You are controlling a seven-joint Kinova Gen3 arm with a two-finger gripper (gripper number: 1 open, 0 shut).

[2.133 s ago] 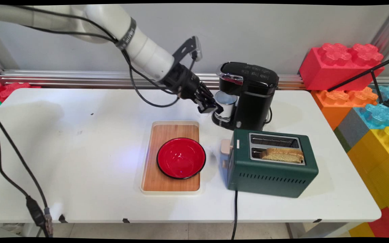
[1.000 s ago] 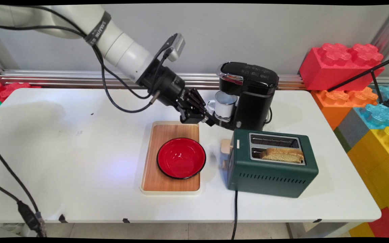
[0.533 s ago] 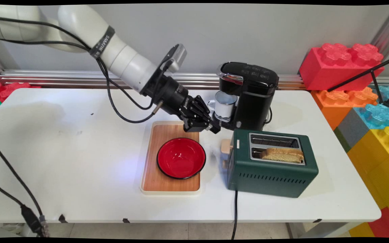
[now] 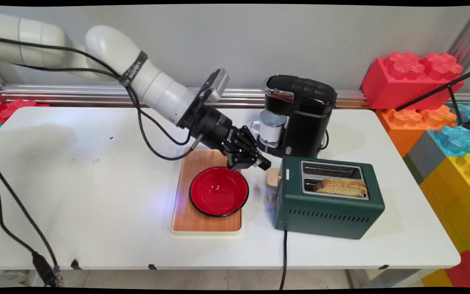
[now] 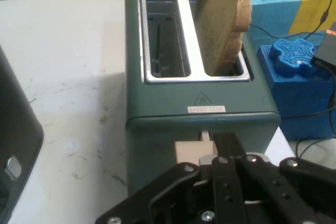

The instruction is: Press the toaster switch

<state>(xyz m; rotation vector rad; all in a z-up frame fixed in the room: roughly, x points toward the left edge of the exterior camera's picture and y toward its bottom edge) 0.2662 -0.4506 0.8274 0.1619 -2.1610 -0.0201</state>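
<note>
the pincer (image 4: 259,164), its fingers drawn together on nothing, hangs just beside the green toaster's (image 4: 329,206) beige lever (image 4: 273,177), a slice of bread (image 4: 342,187) upright in the toaster's nearer slot, the red bowl (image 4: 218,190) on a wooden tray (image 4: 190,218) to the toaster's left, all on the white worktop (image 4: 96,204).

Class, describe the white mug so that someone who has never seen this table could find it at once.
Start at the black coffee machine at the table's far edge. The white mug stands on its drip platform under the spout, handle pointing left towards the gripper. It is the only white cup, unlike the red bowl on the wooden tray.
</note>
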